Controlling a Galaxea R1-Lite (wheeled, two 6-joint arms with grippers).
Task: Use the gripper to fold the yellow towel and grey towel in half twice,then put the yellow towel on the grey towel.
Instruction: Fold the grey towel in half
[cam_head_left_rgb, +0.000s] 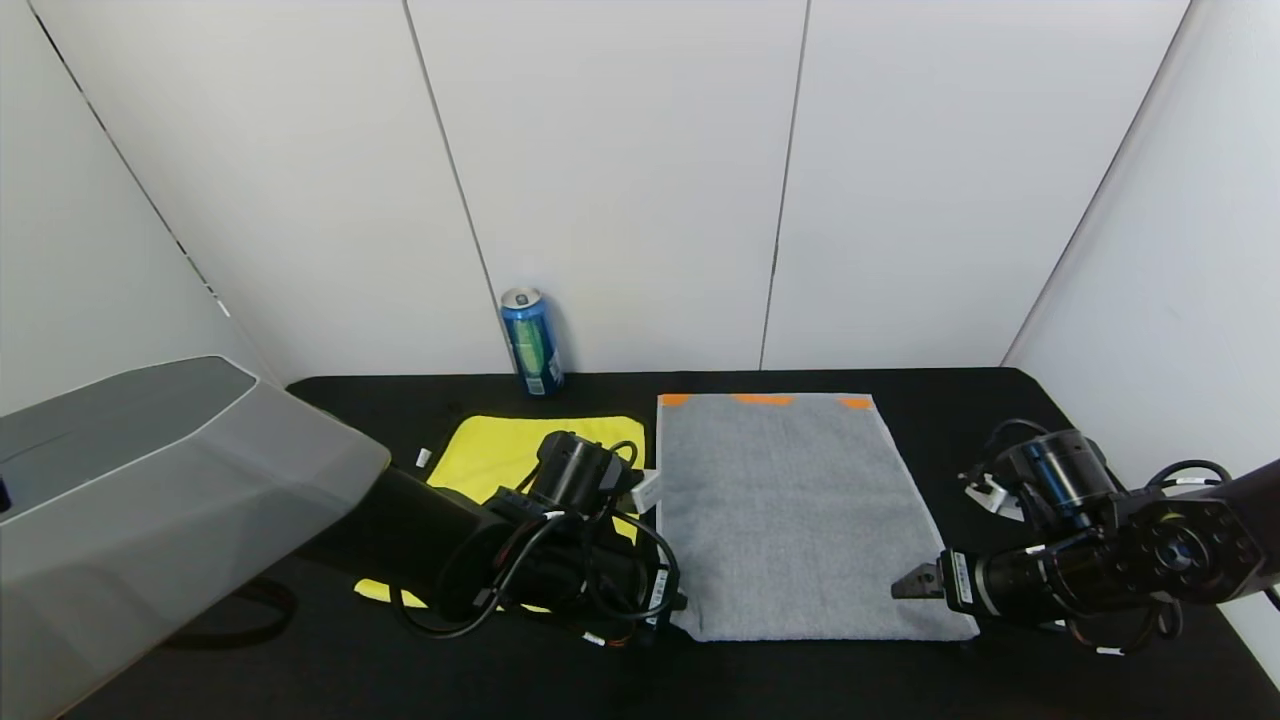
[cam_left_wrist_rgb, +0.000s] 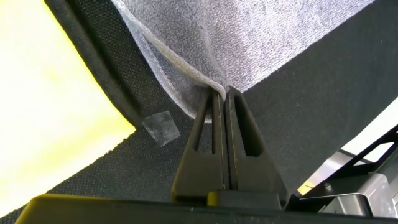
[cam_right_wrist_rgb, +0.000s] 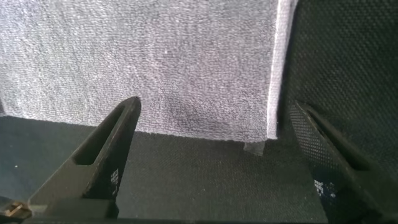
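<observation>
The grey towel (cam_head_left_rgb: 790, 500) lies flat in the middle of the black table, orange patches along its far end. My left gripper (cam_head_left_rgb: 676, 606) is low at its near left corner; in the left wrist view the left gripper (cam_left_wrist_rgb: 222, 92) is shut on the pale hem of the grey towel (cam_left_wrist_rgb: 249, 37). My right gripper (cam_head_left_rgb: 905, 585) is at the towel's near right corner. In the right wrist view the right gripper (cam_right_wrist_rgb: 216, 106) is open, with that corner of the grey towel (cam_right_wrist_rgb: 155, 56) between its fingers. The yellow towel (cam_head_left_rgb: 490, 450) lies flat to the left, partly hidden by my left arm.
A blue can (cam_head_left_rgb: 532, 342) stands upright at the back, behind the yellow towel. A large pale grey housing (cam_head_left_rgb: 150, 480) fills the left foreground. White walls close in behind and on the right. Bare black table (cam_head_left_rgb: 960, 410) runs along the towel's right side.
</observation>
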